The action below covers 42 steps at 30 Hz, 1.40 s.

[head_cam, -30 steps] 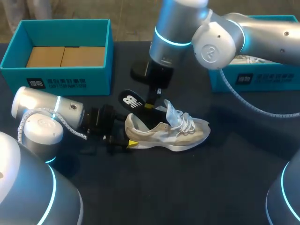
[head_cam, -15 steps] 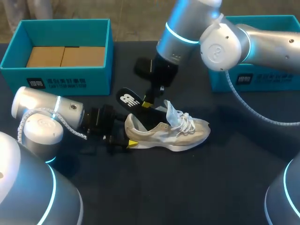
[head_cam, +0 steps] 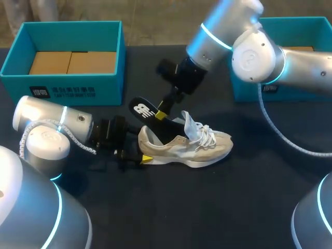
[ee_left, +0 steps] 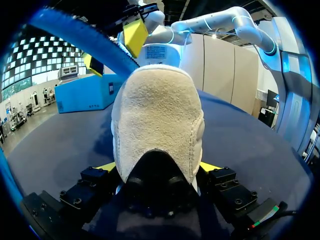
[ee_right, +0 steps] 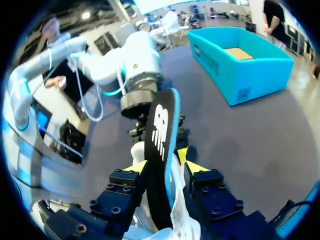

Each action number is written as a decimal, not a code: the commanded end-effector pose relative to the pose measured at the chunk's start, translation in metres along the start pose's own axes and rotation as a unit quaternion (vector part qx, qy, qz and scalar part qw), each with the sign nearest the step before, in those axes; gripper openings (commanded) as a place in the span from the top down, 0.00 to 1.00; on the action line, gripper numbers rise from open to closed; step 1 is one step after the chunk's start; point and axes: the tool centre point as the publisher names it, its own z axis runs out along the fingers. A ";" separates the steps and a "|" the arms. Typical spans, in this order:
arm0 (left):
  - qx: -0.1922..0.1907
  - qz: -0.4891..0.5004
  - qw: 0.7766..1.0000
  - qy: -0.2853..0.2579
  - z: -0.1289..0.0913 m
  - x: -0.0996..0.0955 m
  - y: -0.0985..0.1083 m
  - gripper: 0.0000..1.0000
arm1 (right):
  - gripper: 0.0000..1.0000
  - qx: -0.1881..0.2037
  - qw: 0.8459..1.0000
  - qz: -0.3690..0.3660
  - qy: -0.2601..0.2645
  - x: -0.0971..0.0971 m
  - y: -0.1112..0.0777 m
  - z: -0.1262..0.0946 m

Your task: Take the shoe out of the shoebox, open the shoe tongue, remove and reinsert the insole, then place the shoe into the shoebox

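Beige shoe (head_cam: 187,146) upright, black insole (head_cam: 147,112) half out, open teal shoebox (head_cam: 72,86) nearby

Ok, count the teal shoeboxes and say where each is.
2: the left shoebox sits at the far left, the right shoebox at the far right, partly behind the right arm.

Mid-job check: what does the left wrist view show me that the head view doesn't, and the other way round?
Only the left wrist view: the shoe seen heel-on, with a yellow tip of the left hand pressed against each side of the heel. Only the head view: the laces, the raised tongue and the teal shoebox with cardboard in it. Both: the right hand gripping the insole over the shoe's opening.
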 end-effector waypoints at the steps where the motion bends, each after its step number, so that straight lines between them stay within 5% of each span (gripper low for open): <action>1: 0.000 0.000 1.000 0.000 0.000 0.000 0.002 1.00 | 0.56 -0.082 0.996 0.025 -0.007 0.003 -0.009 0.010; 13: 0.000 0.000 1.000 0.000 0.000 0.000 0.002 1.00 | 0.59 -0.129 0.991 0.038 0.003 0.009 0.002 0.020; 22: 0.000 0.000 1.000 0.000 0.000 0.000 0.002 1.00 | 0.68 -0.129 0.991 0.036 0.008 0.009 0.005 0.025; 25: 0.000 0.000 1.000 0.000 0.000 0.000 0.002 1.00 | 0.79 -0.119 0.992 0.031 0.018 0.008 0.005 0.027; 29: 0.000 0.000 1.000 0.000 0.000 0.000 0.002 1.00 | 0.72 -0.115 0.993 0.028 0.022 0.007 0.006 0.028; 42: 0.000 0.000 1.000 0.000 0.000 0.000 0.002 1.00 | 0.73 -0.093 0.995 0.001 0.048 -0.001 0.008 0.025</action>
